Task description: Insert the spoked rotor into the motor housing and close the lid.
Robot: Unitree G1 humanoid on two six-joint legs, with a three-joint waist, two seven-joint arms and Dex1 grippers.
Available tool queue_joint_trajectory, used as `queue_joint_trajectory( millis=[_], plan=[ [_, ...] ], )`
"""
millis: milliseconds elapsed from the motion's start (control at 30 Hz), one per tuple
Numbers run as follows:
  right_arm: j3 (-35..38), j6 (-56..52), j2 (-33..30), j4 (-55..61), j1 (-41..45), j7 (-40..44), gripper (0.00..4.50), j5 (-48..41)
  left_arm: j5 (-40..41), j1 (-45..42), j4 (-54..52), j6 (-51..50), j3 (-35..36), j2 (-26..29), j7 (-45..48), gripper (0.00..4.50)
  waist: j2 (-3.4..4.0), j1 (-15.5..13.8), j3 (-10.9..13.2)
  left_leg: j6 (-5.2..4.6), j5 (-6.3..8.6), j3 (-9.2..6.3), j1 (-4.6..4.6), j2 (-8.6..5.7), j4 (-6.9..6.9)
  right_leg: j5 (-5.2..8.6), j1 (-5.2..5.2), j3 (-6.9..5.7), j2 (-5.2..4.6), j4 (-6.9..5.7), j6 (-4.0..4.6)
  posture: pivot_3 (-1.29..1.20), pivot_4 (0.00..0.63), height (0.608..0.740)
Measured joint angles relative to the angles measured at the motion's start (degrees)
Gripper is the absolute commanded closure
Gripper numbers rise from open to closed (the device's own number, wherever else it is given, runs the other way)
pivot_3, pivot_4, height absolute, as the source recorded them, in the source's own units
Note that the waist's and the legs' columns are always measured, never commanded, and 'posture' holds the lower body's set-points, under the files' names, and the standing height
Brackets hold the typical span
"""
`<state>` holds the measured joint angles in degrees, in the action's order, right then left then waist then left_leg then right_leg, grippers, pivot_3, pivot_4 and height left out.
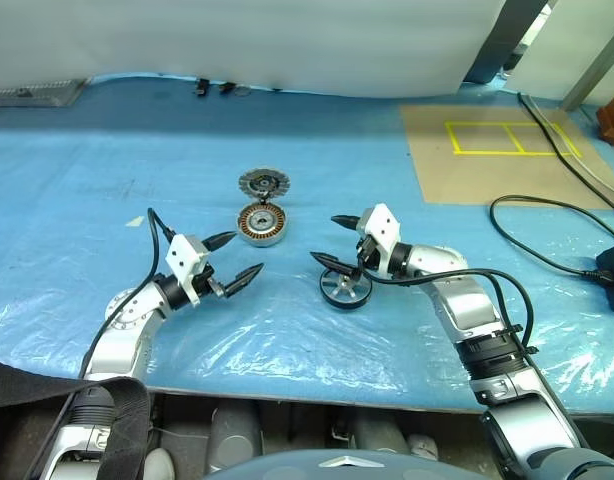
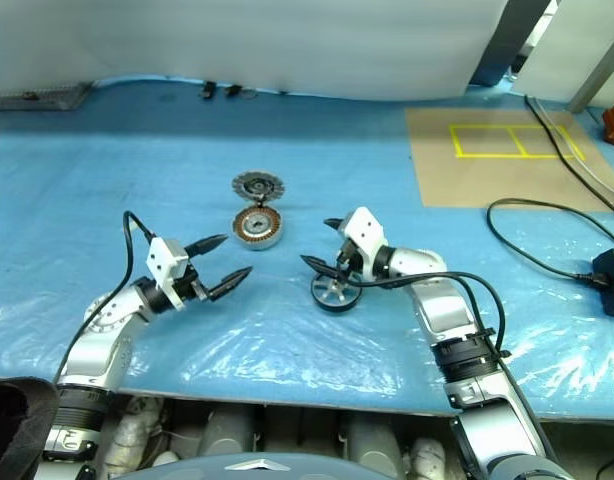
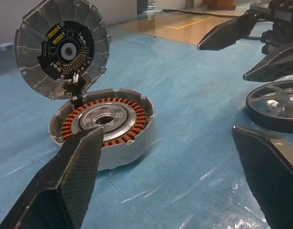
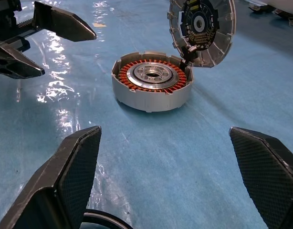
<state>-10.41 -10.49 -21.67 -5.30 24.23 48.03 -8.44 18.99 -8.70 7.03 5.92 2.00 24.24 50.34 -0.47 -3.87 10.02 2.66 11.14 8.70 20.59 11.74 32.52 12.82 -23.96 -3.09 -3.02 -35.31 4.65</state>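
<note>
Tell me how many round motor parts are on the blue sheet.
3: the spoked rotor beneath the open right pincer, the motor housing mid-sheet, and the lid standing open at the housing's far edge.

A blue plastic sheet (image 1: 287, 340), brown board (image 1: 487, 150) with yellow tape, black cables (image 1: 547, 215)

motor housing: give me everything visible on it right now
The motor housing is a short round can with a pale grey metal-looking wall, sitting flat and upright on the blue plastic-covered table. Inside, a ring of copper-orange windings surrounds a shiny silver centre with a hole through it. It is open: the lid, a finned grey disc with a dark circuit board on its inner face, stands tilted up from the far rim, joined there by a small dark hinge-like piece. Nothing else touches the housing.
</note>
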Motion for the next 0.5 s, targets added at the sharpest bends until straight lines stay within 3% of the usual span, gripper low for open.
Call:
queue_joint_trajectory(
  millis=[500],
  plan=[
    [-0.4, -0.91, 0.06, -0.5, 1.94, 1.13, 0.0, 0.02, -0.02, 0.69, -0.67, 0.02, 0.23, 0.02, -0.97, 0.02, 0.0, 0.12, 0.0, 0.0, 0.0, 0.0, 0.0, 0.0, 0.0, 0.0, 0.0, 0.0, 0.01, 0.0, 0.0, 0.0, 0.15, 0.74]
  ],
)
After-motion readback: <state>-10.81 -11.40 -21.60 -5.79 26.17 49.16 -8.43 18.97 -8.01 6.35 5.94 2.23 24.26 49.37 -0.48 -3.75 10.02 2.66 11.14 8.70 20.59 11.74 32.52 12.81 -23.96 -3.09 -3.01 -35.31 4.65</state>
